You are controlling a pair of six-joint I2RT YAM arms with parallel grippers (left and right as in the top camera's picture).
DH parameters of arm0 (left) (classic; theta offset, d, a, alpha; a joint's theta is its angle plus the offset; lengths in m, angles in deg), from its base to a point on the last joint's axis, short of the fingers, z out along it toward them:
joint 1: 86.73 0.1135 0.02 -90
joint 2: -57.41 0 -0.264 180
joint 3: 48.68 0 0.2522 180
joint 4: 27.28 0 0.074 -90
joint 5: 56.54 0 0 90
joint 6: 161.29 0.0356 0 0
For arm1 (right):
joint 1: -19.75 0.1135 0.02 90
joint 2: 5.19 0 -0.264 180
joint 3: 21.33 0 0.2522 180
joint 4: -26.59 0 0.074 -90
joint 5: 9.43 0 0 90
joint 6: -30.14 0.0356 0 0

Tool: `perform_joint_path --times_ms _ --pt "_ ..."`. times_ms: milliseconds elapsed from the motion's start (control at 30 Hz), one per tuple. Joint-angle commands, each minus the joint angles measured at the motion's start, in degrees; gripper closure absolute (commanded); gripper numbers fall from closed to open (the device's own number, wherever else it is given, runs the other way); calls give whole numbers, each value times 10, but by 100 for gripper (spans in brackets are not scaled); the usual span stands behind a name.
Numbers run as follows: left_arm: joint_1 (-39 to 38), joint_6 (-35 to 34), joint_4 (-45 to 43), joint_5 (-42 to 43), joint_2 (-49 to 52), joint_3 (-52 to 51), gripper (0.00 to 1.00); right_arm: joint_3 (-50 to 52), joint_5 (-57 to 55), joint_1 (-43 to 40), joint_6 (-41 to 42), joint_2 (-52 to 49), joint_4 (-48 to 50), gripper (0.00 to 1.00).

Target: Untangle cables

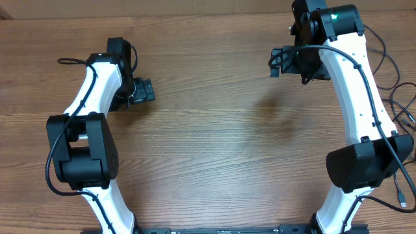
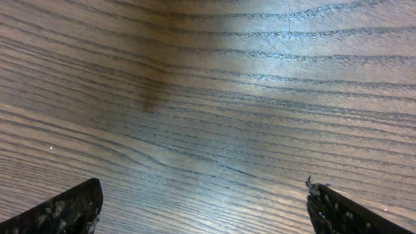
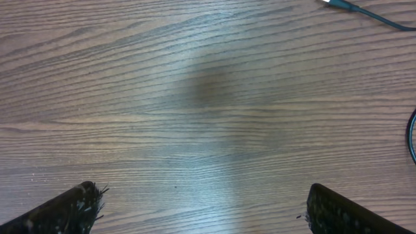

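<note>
The left gripper (image 2: 205,214) stands with its jaws wide apart. In the left wrist view its two black, worn fingertips (image 2: 65,211) sit at the two lower corners, and between them there is only the brown wooden table with dark grain lines (image 1: 214,130). It holds nothing.

The right gripper (image 3: 205,214) is spread just as wide, and it also has nothing in its hold. Its black fingertips (image 3: 68,208) show at the lower left and lower right of the right wrist view, with bare wood between them.

The thin black flexible cables (image 1: 402,119) lie loose on the table, well apart from both grippers. In the overhead view they are behind the right gripper, on the outer side of the white right arm (image 1: 361,84), and they run along the table edge toward the arm's base. In the right wrist view one silver-tipped plug end (image 3: 335,4) lies far ahead of the right-hand fingertip, its black cord going off to the right. Another piece of black cord curves at the right border of the same view. No cable touches a finger.
</note>
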Motion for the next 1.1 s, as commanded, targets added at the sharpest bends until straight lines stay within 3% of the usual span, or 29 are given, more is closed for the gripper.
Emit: perform_joint_path --times_ms 0,433,900,1067 --pt "-3 -6 -1 -5 3 -1 0 -4 0 -1 4 19 0 0" --pt "-90 -4 -7 -33 -38 -1 1 -4 -1 -1 4 19 0 0" --pt "-108 -4 -68 27 -208 -10 0 -4 0 -1 4 19 0 0" --pt "-132 -1 -157 27 -307 -101 0 -4 -1 -1 4 19 0 0"
